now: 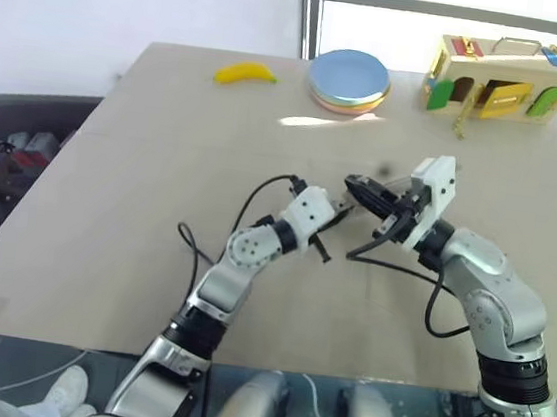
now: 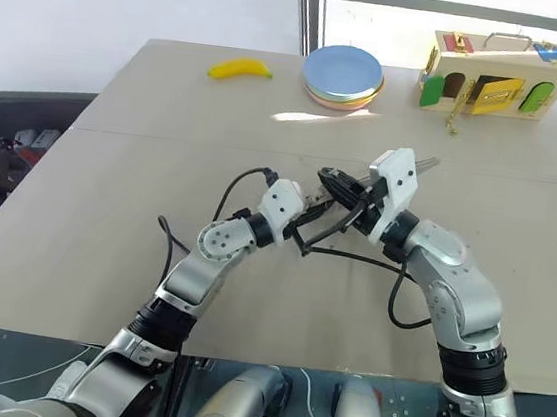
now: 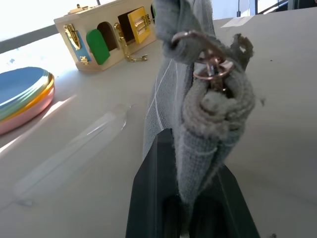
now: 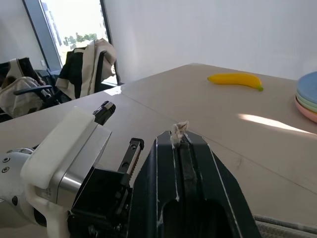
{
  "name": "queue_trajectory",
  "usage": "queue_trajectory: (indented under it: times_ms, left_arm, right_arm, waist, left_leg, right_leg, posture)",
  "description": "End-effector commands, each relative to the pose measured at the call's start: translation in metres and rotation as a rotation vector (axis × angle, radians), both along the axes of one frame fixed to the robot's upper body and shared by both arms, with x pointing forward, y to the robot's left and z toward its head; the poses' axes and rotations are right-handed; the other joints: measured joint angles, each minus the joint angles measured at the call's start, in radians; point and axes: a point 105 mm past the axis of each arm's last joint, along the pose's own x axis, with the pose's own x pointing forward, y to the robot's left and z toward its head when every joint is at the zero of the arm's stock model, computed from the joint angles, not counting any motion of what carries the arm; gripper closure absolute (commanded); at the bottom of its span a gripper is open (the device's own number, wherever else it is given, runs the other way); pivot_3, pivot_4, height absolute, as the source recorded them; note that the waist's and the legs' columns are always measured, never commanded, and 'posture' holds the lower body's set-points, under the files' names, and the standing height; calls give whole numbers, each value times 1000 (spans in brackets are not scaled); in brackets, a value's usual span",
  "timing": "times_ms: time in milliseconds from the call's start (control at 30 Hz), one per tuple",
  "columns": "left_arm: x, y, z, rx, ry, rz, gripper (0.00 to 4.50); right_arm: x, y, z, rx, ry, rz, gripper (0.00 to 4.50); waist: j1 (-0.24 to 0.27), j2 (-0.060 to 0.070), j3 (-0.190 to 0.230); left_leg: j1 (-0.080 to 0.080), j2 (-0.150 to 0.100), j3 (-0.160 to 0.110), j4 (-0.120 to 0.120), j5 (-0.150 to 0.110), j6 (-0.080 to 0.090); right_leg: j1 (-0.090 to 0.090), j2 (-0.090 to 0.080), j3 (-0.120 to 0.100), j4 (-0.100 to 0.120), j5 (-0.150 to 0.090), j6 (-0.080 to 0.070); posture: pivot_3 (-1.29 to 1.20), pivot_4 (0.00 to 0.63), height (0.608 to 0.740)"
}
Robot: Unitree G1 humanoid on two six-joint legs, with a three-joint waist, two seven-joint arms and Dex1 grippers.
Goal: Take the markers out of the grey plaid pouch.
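The grey plaid pouch hangs above the table, its folded end pinched between the black fingers of my left gripper, which is shut on it. A copper zipper pull shows at the pouch's top. In the middle of the table my left gripper meets my right gripper tip to tip. My right gripper is shut on a frayed scrap of the pouch's edge. The markers are hidden.
At the table's far edge lie a yellow banana, a stack of coloured plates and a wooden latch box. Chairs with bags stand off the table's left side.
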Motion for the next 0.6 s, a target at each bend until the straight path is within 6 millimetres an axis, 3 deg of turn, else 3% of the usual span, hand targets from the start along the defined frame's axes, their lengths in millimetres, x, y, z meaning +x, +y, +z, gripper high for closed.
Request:
queue_trajectory:
  times_ms: [33,233,333,467,600]
  left_arm:
    - [0,2,21,-49,-57,24,4500]
    - [-3,0,18,-67,-11,0,4500]
    - [-4,2,19,-74,-5,-6,3689]
    - [-3,5,22,-49,-57,25,1953]
    - [-13,6,14,1,-64,-20,1953]
  right_arm:
    - [-5,2,9,23,-27,19,4441]
    - [-5,2,9,25,-21,15,4441]
    - [-5,1,9,26,-20,13,4500]
    - [-5,1,8,27,-18,11,4500]
    - [-5,1,9,28,-17,11,4500]
  waist:
    - [0,0,0]
    - [0,0,0]
    - [0,0,0]
    - [0,0,0]
    - [-1,0,0]
  left_leg:
    - [0,0,0,0,0,0]
    - [0,0,0,0,0,0]
    - [0,0,0,0,0,0]
    - [0,0,0,0,0,0]
    - [0,0,0,0,0,0]
  right_leg:
    - [0,0,0,0,0,0]
    - [0,0,0,0,0,0]
    - [0,0,0,0,0,0]
    - [0,0,0,0,0,0]
    - [0,0,0,0,0,0]
  posture:
    - [0,150,740]
    - [0,150,740]
    - [0,150,740]
    - [0,150,740]
    - [0,150,740]
